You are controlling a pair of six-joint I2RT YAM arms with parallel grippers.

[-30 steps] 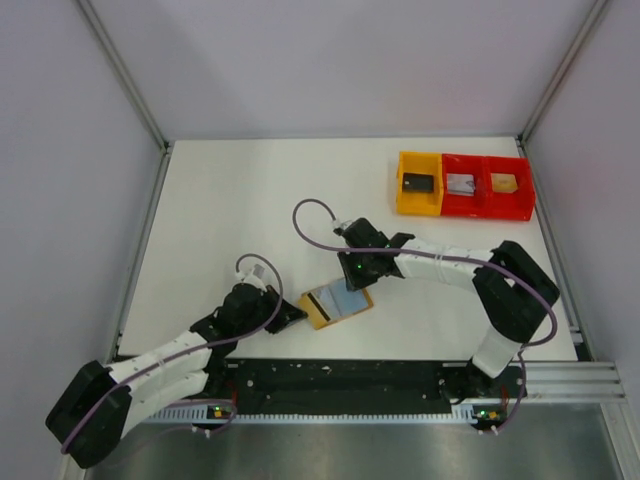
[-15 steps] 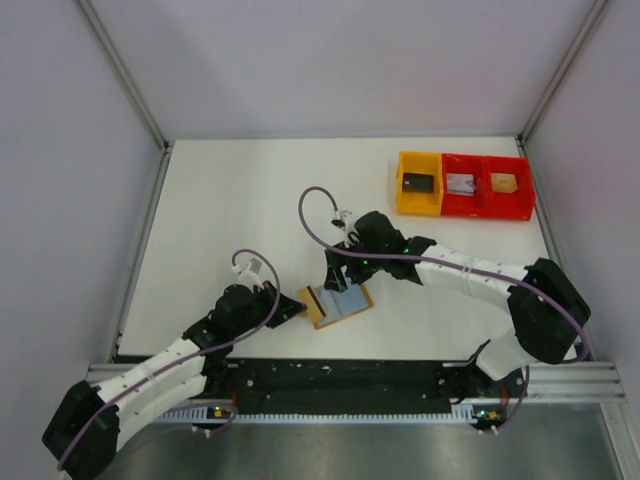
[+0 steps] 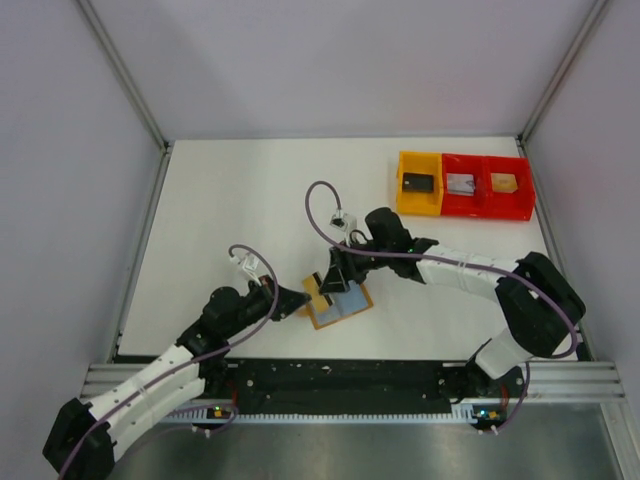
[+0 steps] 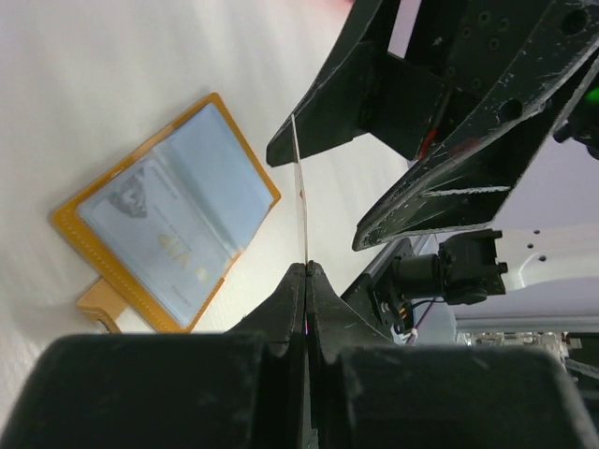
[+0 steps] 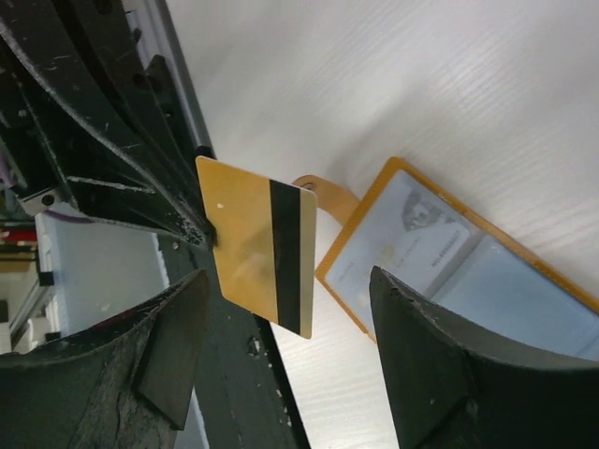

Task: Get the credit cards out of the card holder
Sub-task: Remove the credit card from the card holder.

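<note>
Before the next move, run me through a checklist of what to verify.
1. Grip: left gripper shut on the yellow card, ok.
2. Other arm: right gripper open, one finger either side of the card, ok.
3. Card free of the card holder: ok, held above it.
4. Holder lying open on the table: ok.
5. Cards left in its pockets: at least one.

A white table [image 3: 250, 200] with a faintly textured top fills the view, closed in on three sides by plain pale lilac-grey walls [image 3: 340, 60]. Silver metal posts [image 3: 120, 65] rise at the back corners (slanting outward from this angle). Soft, even light.
</note>
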